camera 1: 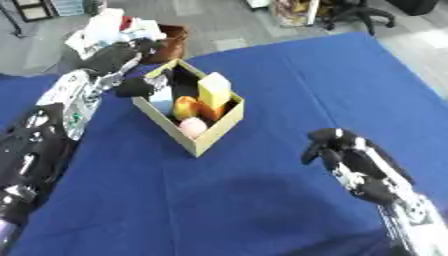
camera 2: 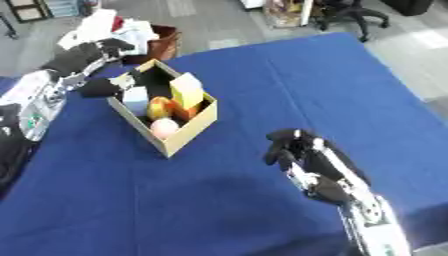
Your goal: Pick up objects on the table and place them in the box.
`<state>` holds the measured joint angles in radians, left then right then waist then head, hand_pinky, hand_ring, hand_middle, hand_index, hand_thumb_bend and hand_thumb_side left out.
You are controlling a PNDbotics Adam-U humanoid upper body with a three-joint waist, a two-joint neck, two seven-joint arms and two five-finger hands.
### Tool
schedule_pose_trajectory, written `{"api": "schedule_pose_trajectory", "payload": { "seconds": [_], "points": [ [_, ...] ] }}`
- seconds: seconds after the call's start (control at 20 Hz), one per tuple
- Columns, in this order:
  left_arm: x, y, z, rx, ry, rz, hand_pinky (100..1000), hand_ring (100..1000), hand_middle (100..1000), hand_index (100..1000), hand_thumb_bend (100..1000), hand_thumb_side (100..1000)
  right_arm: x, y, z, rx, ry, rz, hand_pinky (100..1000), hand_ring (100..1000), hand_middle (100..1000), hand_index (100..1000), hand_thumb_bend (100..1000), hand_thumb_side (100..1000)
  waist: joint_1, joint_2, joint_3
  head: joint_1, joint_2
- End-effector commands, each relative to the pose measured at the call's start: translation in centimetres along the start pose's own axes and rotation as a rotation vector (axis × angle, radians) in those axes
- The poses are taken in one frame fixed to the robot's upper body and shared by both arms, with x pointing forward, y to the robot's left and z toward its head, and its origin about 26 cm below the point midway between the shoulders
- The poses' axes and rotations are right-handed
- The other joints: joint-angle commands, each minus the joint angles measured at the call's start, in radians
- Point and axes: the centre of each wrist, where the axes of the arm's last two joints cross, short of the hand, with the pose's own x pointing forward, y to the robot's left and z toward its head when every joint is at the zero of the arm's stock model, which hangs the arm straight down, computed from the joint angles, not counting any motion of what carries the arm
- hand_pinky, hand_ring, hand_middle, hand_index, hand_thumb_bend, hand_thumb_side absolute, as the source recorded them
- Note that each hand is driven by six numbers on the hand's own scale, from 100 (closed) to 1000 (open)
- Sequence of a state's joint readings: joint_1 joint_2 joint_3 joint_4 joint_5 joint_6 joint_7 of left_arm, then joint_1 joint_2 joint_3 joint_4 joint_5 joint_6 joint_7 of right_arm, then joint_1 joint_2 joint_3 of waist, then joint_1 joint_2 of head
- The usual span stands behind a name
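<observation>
An open cardboard box [camera 1: 210, 134] stands on the blue table, left of centre. Inside it are a yellow block [camera 1: 214, 90], an orange piece [camera 1: 185, 106], a pink ball [camera 1: 192, 127] and a pale blue piece [camera 1: 162, 105]. My left hand [camera 1: 118, 56] hovers at the box's far-left corner, fingers stretched out and the thumb [camera 1: 134, 88] apart from them at the rim, with nothing seen in it. Over the bare cloth to the right of the box is my right hand [camera 2: 306, 155], empty, its fingers relaxed and a little bent.
Blue cloth covers the table [camera 1: 315, 85]; its far edge runs across the top. Beyond that edge, behind my left hand, a brown bin [camera 1: 171, 41] holds white stuff. An office chair [camera 1: 354, 12] stands on the floor at the back right.
</observation>
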<state>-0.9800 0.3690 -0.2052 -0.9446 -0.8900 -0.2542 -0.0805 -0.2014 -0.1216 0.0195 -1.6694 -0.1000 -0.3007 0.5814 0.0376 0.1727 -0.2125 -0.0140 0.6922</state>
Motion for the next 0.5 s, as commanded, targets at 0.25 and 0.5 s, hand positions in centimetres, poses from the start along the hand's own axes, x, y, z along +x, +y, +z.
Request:
{"api": "schedule_pose_trajectory", "payload": {
  "seconds": [0.25, 0.5],
  "points": [
    [0.6, 6.8, 4.6, 0.291, -0.172, 0.375, 790, 704, 710, 872, 100, 518, 0.5, -0.6, -0.1, -0.006, -0.008, 0.024, 585, 602, 541, 765, 100, 435, -0.003, -0.017, 0.012, 0.005, -0.017],
    [1.7, 6.7, 10.5, 0.349, -0.222, 0.732, 763, 676, 673, 847, 100, 619, 0.5, -0.8, 0.0, -0.016, -0.003, 0.031, 584, 601, 540, 766, 100, 434, -0.002, -0.012, 0.028, 0.011, -0.018]
  ]
}}
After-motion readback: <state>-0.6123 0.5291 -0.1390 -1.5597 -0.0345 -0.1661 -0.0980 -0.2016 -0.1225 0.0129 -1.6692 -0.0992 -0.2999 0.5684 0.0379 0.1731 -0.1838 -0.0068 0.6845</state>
